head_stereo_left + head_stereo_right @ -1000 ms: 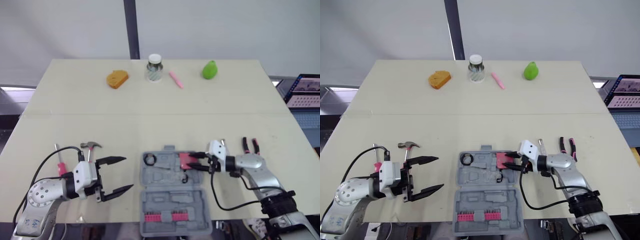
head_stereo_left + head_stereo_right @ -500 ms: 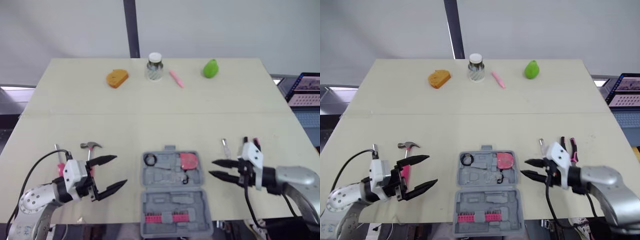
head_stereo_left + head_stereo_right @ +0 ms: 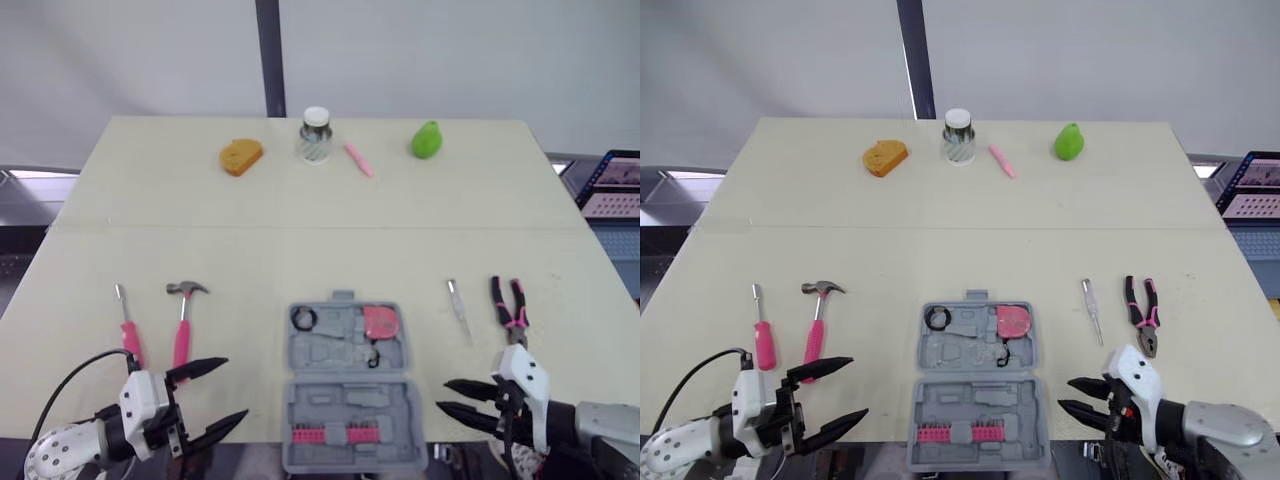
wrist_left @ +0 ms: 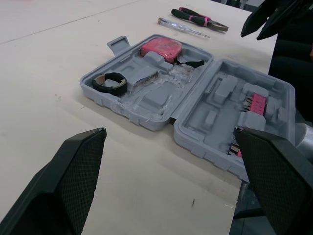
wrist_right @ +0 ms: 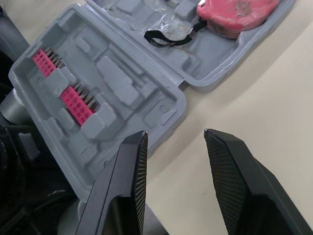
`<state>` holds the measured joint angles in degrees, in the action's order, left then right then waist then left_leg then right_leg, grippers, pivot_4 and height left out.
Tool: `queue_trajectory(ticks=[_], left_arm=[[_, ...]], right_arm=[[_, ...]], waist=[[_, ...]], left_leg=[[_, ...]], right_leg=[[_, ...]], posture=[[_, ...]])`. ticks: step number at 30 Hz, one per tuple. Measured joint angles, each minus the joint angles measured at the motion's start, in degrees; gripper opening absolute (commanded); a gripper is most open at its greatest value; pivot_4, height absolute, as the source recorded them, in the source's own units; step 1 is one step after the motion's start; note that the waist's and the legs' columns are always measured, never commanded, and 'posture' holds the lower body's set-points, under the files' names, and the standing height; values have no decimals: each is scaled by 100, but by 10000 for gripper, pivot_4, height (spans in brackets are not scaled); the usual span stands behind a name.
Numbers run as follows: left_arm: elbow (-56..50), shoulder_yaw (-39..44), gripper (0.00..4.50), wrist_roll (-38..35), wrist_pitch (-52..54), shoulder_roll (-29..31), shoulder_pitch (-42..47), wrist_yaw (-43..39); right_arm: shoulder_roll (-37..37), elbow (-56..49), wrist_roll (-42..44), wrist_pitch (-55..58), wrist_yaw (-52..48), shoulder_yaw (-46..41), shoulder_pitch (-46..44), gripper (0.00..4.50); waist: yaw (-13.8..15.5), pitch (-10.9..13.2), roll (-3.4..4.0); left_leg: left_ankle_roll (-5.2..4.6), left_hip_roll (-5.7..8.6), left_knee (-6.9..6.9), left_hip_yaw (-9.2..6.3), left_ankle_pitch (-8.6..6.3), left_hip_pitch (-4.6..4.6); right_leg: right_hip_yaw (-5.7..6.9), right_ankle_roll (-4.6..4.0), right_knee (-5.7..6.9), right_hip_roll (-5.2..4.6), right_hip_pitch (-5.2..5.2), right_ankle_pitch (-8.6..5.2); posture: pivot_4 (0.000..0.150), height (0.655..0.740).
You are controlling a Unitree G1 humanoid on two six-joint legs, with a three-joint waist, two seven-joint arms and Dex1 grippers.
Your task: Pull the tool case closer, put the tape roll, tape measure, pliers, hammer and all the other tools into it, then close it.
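Note:
The grey tool case (image 3: 345, 400) lies open at the table's near edge. A black tape roll (image 3: 302, 319) and a pink tape measure (image 3: 380, 321) sit in its far half, and pink bits (image 5: 73, 95) line its near half. The hammer (image 3: 183, 320) and a pink-handled screwdriver (image 3: 128, 328) lie to the case's left. A small screwdriver (image 3: 458, 310) and the pliers (image 3: 510, 310) lie to its right. My left gripper (image 3: 235, 390) is open and empty at the near edge, left of the case. My right gripper (image 3: 444, 395) is open and empty at the near edge, right of the case.
Along the far edge stand an orange sponge (image 3: 241, 157), a glass jar (image 3: 316, 135), a pink pen (image 3: 356, 159) and a green pear (image 3: 426, 139). A laptop (image 3: 612, 178) sits beyond the table's right side.
My right gripper let go of the tape measure, which stays in the case, and drew back to the near edge. The left gripper also pulled back and lower. The camera shifted slightly.

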<state>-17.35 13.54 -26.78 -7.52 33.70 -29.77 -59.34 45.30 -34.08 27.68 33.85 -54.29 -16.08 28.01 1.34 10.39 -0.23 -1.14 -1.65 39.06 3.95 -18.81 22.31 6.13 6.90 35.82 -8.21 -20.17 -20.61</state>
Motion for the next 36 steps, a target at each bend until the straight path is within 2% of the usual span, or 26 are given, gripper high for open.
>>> queue_trajectory(ticks=[2,5,8,9,14,19,28,32,36], left_arm=[[0,-3,45000,9,-32,-14,20,8],[3,-65,45000,67,-149,-40,105,27],[-11,-247,45000,158,-253,-19,333,-41],[-25,-310,45000,156,-240,10,416,-67],[-211,-634,45000,137,-80,125,1108,-169],[-189,-1059,45000,214,-89,126,1767,-302],[177,-1448,45000,209,73,114,2486,-505],[305,-1476,45000,211,116,105,2642,-522],[399,-1483,45000,212,158,56,2736,-484]], right_arm=[[6,67,-3,-11,-1,0,-29,19568],[45,105,1,15,0,2,-106,26916],[108,147,66,266,29,-3,-205,41619],[108,149,84,312,53,-12,-219,44285],[-29,136,165,537,401,-329,-204,44285],[-512,100,140,682,1108,-838,-67,44285],[-1225,-202,187,1221,2193,-1536,98,44285],[-1236,78,96,1395,2537,-1564,-231,44285],[-1210,840,-55,1561,2813,-1523,-897,44285]], waist=[[2,0,0],[6,0,0],[17,0,0],[17,0,0],[18,-1,1],[18,-7,11],[1,-15,26],[-4,-17,28],[-5,-18,31]], left_leg=[[0,0,0,0,-1,1],[-1,0,0,0,-1,1],[-1,1,1,1,0,0],[-1,2,1,0,0,1],[0,4,1,1,2,0],[4,2,1,4,5,-2],[7,-4,1,7,7,-3],[7,-4,1,12,7,-3],[6,-3,1,18,8,-3]], right_leg=[[0,-1,0,0,-1,0],[3,-1,0,0,0,0],[10,0,2,0,0,0],[10,0,3,0,0,0],[20,1,5,3,2,1],[25,1,10,43,1,1],[12,1,12,53,-3,1],[5,1,14,54,-8,1],[3,1,18,53,-13,1]], posture=[[1500,6950],[1500,6950],[1500,6950],[1500,6950],[1500,6950],[1500,6950],[1500,6950],[1500,6950],[1500,6950]])
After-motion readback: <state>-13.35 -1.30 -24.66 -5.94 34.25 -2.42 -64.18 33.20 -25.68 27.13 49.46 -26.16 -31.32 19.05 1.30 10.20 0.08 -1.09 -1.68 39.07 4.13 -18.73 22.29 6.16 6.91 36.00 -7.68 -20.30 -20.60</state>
